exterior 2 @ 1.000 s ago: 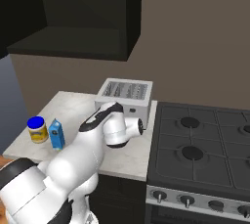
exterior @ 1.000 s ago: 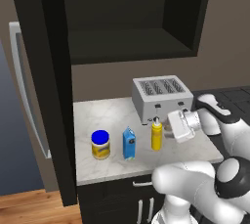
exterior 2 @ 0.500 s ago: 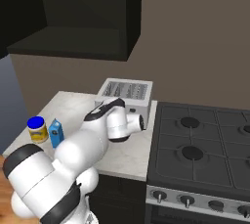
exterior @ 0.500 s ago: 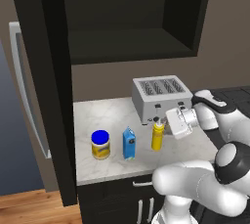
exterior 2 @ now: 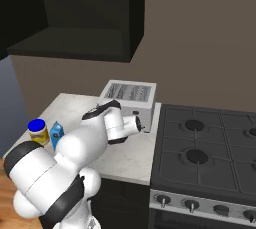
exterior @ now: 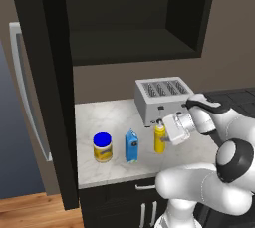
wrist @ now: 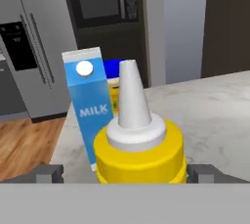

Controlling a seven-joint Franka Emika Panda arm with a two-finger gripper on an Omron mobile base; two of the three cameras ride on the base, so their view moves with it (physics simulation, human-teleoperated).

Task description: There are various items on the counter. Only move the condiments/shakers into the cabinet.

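The yellow squeeze bottle (exterior: pixel 160 140) stands upright on the marble counter (exterior: pixel 112 117) in front of the toaster. My gripper (exterior: pixel 162 128) comes at it from the right, level with its top. In the hand view the bottle (wrist: pixel 139 149) with its white nozzle sits between the open fingertips (wrist: pixel 46 173), and a gap shows on the left side. Left of it stand the blue carton (exterior: pixel 131 146) and the blue-lidded jar (exterior: pixel 102 147). The cabinet (exterior: pixel 129 18) hangs open above. The small tan shaker is out of view.
The silver toaster (exterior: pixel 162 100) stands right behind the bottle and the hand. A black stove (exterior 2: pixel 210 148) adjoins the counter on the right. A tall dark panel (exterior: pixel 50 87) borders the counter's left end, with a refrigerator (exterior: pixel 27 97) beyond it.
The hand has moved a little left, closing in on the yellow bottle, and the elbow has swung up. The items on the counter have not moved.
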